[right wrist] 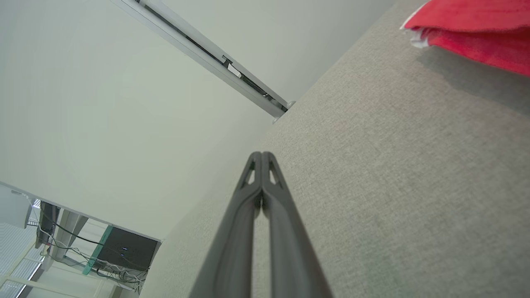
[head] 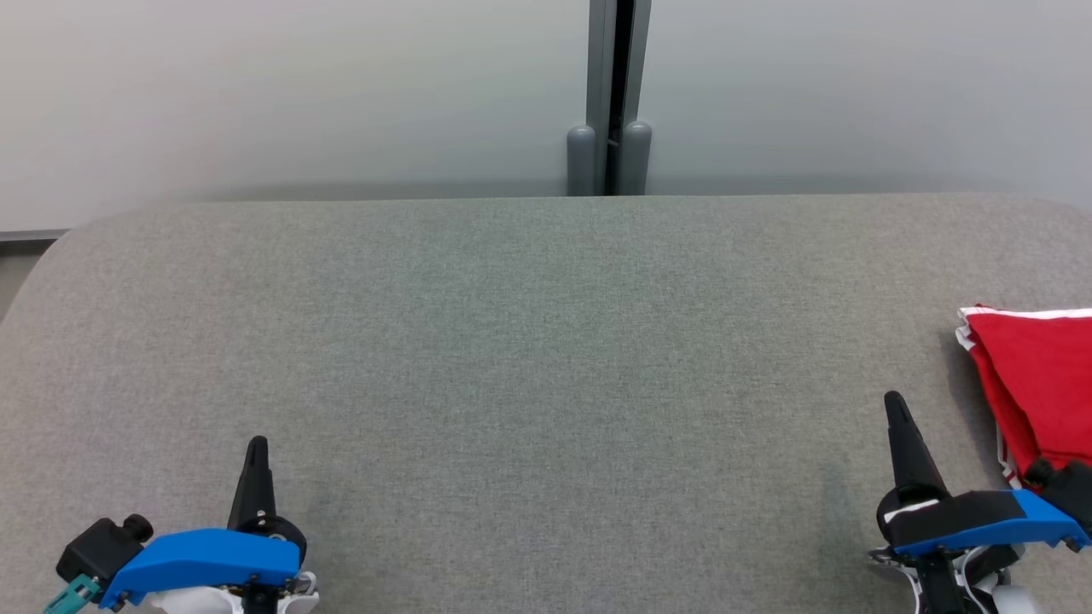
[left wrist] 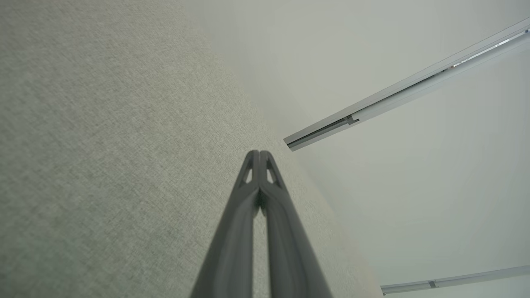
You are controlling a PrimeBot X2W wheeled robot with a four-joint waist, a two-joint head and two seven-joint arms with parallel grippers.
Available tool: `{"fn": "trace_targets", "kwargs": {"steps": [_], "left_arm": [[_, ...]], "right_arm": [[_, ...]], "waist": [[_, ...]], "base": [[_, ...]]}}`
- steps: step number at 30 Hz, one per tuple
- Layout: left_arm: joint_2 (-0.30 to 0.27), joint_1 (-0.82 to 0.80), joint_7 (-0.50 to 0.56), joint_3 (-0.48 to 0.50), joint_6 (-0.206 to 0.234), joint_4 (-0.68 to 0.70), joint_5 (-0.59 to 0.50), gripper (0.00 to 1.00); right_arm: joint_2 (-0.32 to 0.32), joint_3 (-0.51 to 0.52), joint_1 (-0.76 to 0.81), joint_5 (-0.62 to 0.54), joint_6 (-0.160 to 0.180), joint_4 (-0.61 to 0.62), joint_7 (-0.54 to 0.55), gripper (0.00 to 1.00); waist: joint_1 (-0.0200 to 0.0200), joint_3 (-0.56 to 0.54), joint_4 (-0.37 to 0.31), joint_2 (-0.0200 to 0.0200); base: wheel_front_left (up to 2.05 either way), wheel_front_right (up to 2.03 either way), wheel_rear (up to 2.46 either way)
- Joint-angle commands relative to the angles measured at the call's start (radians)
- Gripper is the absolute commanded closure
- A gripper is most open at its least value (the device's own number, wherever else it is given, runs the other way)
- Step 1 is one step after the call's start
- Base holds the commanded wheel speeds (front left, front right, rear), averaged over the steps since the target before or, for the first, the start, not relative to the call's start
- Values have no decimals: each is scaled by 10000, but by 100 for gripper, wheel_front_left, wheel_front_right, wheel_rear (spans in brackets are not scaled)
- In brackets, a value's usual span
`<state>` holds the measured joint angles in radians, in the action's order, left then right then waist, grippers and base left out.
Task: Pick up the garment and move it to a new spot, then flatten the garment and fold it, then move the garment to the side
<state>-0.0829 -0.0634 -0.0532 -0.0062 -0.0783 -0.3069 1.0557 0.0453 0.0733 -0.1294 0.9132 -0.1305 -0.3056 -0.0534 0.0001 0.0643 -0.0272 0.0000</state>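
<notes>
Left gripper (head: 256,450): near-left corner of the scene, low over the table, pointing toward the far side.
Left jaws: closed tight, fingertips (left wrist: 253,158) pressed together in the left wrist view, nothing between them.
Left wrist housing (head: 205,554): blue shell with a black knob on its left side.
Table (head: 546,341): grey woven cloth top, wide, rounded at the far-left corner.
Wall (head: 299,94): pale, plain, just beyond the far edge of the table.
Post (head: 617,94): grey, upright, split by a dark gap, far centre against the wall.
Right gripper (head: 896,408): near right, above the table, tilted slightly left, well apart from the left gripper.
Right jaws: closed, fingertips (right wrist: 256,158) meeting in the right wrist view, holding nothing.
Garment (head: 1036,375): red with white trim, lying in layers on the table at the far-right side, cut off by the right border of the head view.
Garment to right gripper: just right of the fingers, not touching them; near corner overlapped by the blue right wrist housing (head: 990,516) in the head view, contact there impossible to tell.
</notes>
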Motion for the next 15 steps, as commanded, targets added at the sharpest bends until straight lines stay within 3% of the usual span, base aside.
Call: {"fn": "trace_targets", "kwargs": {"steps": [1,15], "left_arm": [[8,-226,82,129,-46,160,259,100],[83,-312,475,404,-177,281,1556,100]], "right_arm": [[49,49,51,327,-4,160,80,100],[56,142,94,1959,-4,283,468,100]], "waist": [[0,-11,5,0],[-1,-126,56,0]], "base": [[0,0,0],[0,0,0]]}}
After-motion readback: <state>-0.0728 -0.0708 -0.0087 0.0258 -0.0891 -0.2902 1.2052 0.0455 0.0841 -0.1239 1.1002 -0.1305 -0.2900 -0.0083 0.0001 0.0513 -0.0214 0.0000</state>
